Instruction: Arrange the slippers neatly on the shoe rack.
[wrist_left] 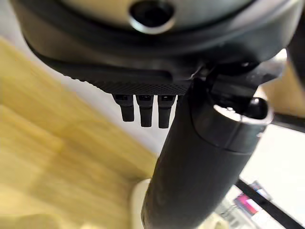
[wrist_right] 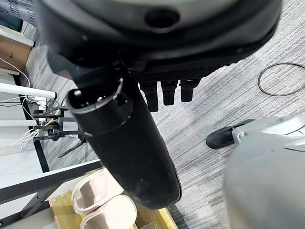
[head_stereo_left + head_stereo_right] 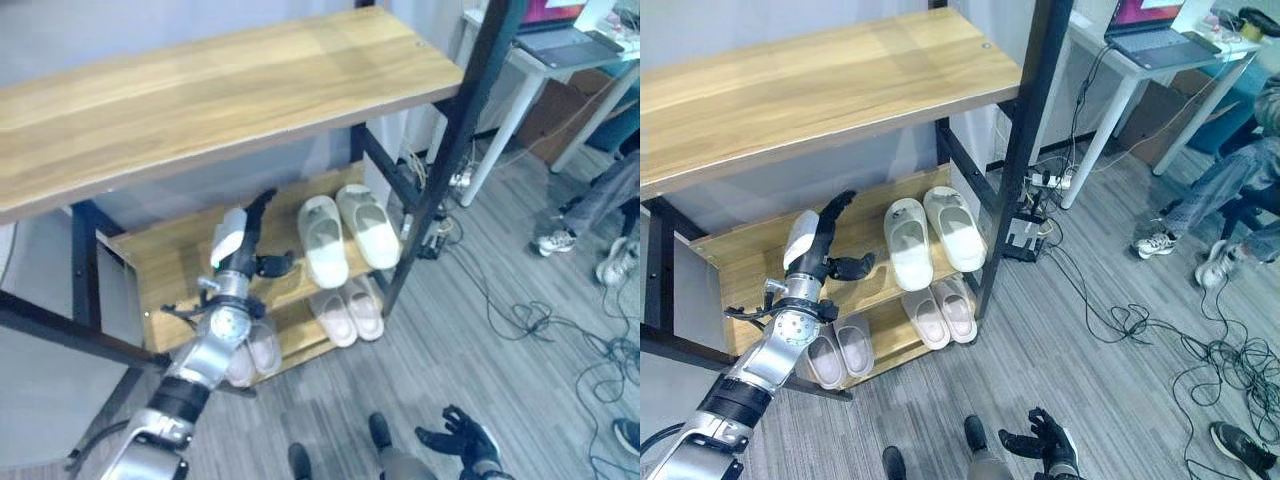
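Note:
A pair of white slippers point(image 3: 345, 235) lies side by side on the right half of the shoe rack's middle shelf point(image 3: 165, 275). On the lower shelf stands a pale pink pair point(image 3: 348, 312), and a second pink pair point(image 3: 840, 350) lies to its left, partly behind my left arm. My left hand point(image 3: 240, 240) is raised over the bare left half of the middle shelf, open, with straight fingers and the thumb pointing toward the white slippers. My right hand point(image 3: 1045, 440) hangs low over the floor, open and holding nothing. The pink slippers point(image 2: 102, 205) also show past it.
The rack's wide wooden top board point(image 3: 200, 100) overhangs the shelves, with black uprights point(image 3: 455, 140) at its right. A white desk point(image 3: 1120, 70) with a laptop stands at the back right. Cables point(image 3: 1160, 330) sprawl across the grey floor. A person's legs and shoes point(image 3: 1160, 240) are at the right.

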You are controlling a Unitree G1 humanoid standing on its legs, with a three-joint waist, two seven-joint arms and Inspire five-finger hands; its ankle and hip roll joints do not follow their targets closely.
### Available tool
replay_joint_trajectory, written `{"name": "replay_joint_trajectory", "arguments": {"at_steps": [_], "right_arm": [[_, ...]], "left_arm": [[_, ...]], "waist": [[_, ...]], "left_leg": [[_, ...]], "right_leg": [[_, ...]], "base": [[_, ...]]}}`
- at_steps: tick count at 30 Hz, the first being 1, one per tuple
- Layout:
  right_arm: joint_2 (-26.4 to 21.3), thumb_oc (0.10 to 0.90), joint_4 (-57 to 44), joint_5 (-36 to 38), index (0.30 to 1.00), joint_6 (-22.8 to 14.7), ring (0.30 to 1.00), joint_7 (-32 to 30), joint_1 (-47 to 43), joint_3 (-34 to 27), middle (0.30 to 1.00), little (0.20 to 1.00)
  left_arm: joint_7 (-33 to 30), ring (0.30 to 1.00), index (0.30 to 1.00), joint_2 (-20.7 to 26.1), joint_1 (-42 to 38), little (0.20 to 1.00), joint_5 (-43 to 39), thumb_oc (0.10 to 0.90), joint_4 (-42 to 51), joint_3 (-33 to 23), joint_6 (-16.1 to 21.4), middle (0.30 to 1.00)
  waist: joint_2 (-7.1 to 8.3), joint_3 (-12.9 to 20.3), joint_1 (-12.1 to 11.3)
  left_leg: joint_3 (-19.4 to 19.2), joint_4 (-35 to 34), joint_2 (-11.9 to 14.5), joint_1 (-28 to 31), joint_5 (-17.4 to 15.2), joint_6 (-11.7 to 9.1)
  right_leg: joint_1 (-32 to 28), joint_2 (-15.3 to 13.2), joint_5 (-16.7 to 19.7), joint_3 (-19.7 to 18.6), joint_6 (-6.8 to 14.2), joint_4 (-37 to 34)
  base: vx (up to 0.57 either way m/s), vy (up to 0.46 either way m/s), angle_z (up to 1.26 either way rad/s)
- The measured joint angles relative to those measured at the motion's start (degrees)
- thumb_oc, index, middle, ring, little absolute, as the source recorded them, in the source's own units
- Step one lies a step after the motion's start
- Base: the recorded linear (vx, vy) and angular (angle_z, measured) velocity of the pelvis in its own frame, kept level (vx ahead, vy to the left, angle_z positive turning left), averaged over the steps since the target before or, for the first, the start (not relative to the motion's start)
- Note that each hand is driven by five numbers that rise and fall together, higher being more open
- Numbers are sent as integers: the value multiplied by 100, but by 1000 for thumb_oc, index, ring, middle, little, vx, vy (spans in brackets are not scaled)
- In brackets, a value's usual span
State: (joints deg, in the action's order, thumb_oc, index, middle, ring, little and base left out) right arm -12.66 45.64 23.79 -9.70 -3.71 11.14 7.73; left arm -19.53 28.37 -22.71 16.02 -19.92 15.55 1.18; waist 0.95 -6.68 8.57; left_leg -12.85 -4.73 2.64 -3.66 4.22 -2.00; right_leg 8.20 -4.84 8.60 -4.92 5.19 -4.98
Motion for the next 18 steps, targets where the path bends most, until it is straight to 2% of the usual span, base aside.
{"name": "replay_joint_trajectory", "arguments": {"at_steps": [6, 10, 18], "right_arm": [[121, 800, 19, -10, 900, 3, 900, -5, 20, 16, 900, 900], [119, 800, 198, -11, 900, 15, 900, -9, 43, 27, 900, 900], [118, 800, 195, -4, 900, 18, 900, -41, 116, 44, 900, 900]], "left_arm": [[271, 900, 900, -67, 330, 900, -39, 800, -2, 47, 6, 900], [325, 900, 900, -466, 539, 900, -450, 800, -53, 119, 2, 900], [514, 900, 900, -666, 601, 900, -452, 800, -53, 483, 2, 900]], "waist": [[12, 80, 9], [-56, 246, 9], [-115, 292, 50]], "left_leg": [[-8, -17, 1, 67, -22, 6], [-13, -19, -6, 82, -77, -25], [-23, 1, -14, 89, -73, 12]], "right_leg": [[-59, 2, -10, -3, 8, 1], [-46, -10, -135, -5, 12, -41], [-74, -5, -31, -16, 3, 5]], "base": [[0, 0, 0], [0, 0, 0], [0, 0, 0]]}}
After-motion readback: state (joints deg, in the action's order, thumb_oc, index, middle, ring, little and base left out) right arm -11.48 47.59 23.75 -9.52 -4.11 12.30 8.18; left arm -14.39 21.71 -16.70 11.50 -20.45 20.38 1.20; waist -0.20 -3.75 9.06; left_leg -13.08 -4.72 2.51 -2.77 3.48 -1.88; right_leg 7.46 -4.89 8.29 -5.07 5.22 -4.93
